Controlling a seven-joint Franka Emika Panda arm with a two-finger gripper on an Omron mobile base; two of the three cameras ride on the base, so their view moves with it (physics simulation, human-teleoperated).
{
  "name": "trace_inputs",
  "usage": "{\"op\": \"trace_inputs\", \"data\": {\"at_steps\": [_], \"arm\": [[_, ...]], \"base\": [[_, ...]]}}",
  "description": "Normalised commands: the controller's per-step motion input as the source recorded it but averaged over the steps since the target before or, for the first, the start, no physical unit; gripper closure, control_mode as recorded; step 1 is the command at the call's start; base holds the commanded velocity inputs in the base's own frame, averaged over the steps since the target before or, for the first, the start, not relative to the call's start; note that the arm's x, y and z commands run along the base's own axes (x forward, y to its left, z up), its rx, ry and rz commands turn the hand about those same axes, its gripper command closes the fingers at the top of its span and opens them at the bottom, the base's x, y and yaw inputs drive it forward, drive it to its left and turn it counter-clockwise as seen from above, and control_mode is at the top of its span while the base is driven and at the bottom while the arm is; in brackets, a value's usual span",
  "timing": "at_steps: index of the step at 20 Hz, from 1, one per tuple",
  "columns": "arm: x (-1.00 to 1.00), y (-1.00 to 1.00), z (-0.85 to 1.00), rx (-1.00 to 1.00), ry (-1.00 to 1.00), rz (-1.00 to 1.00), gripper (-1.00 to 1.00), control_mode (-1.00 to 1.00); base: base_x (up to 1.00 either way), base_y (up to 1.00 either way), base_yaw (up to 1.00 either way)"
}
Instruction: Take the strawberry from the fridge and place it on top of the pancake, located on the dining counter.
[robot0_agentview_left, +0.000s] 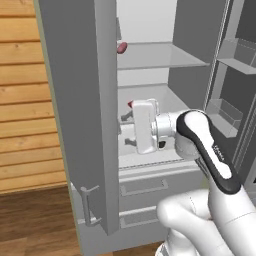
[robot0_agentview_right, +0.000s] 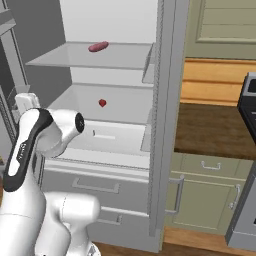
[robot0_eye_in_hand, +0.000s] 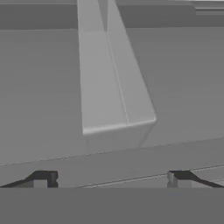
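Right base view: fridge (robot0_agentview_right: 165, 125) open, strawberry (robot0_agentview_right: 102, 103) unpicked on shelf; pincer (robot0_eye_in_hand: 109, 179) apart, empty; placing remains.

A home kitchen is shown. An open light-grey fridge (robot0_agentview_right: 125, 75) with white inner shelves and lower drawers is seen ahead of the hand, and beyond its door, to the right, a dark wooden countertop (robot0_agentview_right: 215, 127) over pale green cabinets (robot0_agentview_right: 207, 197), beside a stove (robot0_agentview_right: 247, 165). Wood-panelled walls (robot0_agentview_left: 25, 100) are seen to the left.
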Motion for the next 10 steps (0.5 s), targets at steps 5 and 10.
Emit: {"op": "trace_inputs", "data": {"at_steps": [5, 10], "arm": [[0.67, 0.0, 0.01, 0.0, 0.0, 0.0, -1.0, -1.0], [0.58, 0.05, 0.0, 0.0, 0.0, 0.0, -1.0, -1.0]], "base": [[0.0, 0.0, 0.0], [0.0, 0.0, 0.0]]}}
